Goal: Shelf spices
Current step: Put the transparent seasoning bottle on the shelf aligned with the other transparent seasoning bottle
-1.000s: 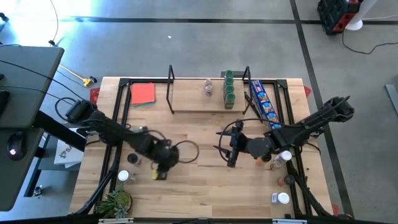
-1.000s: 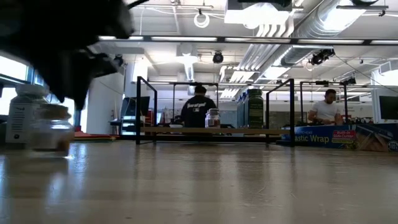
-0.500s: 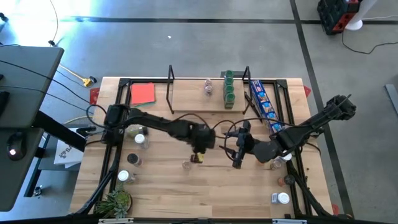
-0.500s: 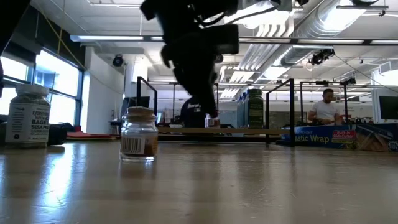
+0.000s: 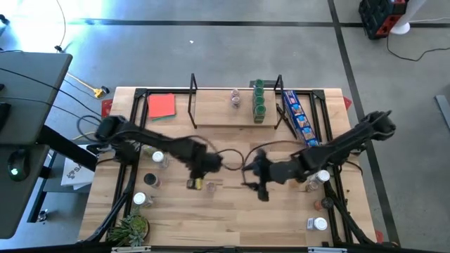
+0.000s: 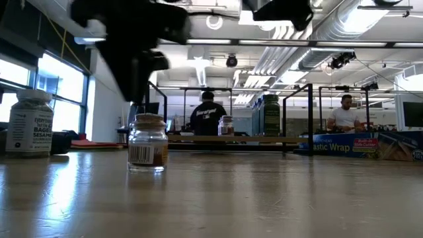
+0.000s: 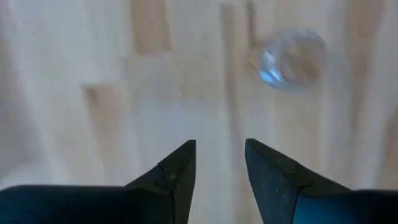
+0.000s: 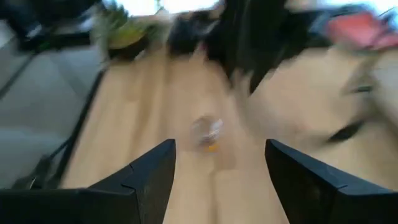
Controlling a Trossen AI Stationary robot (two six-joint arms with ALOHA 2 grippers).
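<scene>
Right now the left gripper (image 7: 219, 163) hangs part-spread and empty; a jar (image 5: 209, 186) stands at its four o'clock. Opposite, the right gripper (image 8: 217, 177) gapes wide. Shelf (image 5: 235, 117) sits at twelve; both reaching could topple that jar.

Jar (image 6: 147, 143) upright on table (image 6: 264, 198), arm (image 6: 132, 39) above.

A flat red-orange card (image 5: 162, 105) lies at the wooden table's (image 5: 232, 218) far left corner, while a long blue printed package (image 5: 297, 116) lies along the far right side. A small green plant (image 5: 129, 228) sits at the near left corner. Two people (image 6: 207, 114) sit in the room beyond.
</scene>
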